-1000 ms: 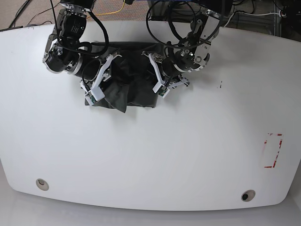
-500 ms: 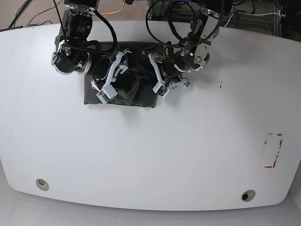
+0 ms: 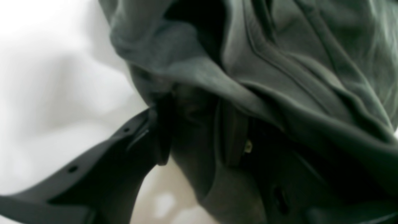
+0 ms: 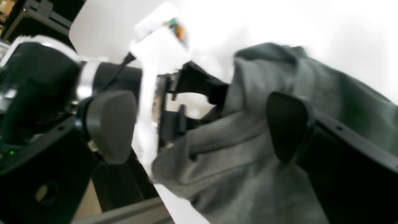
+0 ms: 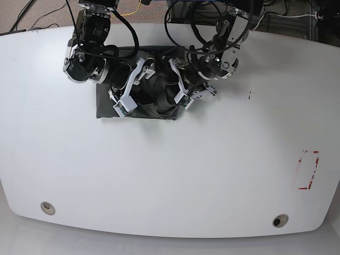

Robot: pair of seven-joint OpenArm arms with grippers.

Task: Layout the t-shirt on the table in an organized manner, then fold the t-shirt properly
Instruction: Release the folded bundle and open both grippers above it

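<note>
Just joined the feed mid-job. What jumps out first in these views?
The dark charcoal-grey cotton t-shirt lies bunched at the far middle of the glossy white table, with both arms crowded over it. The left gripper is shut on a fold of it; the right gripper stands open with cloth draped between its fingers. A red tape rectangle marks the table's right-hand side in the base view, by the left arm's edge.

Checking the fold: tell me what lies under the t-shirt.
The t-shirt lies bunched on the white table, whose surface shows all around it. Anything beneath the cloth is covered. Both grippers, left and right, hide its top.
</note>
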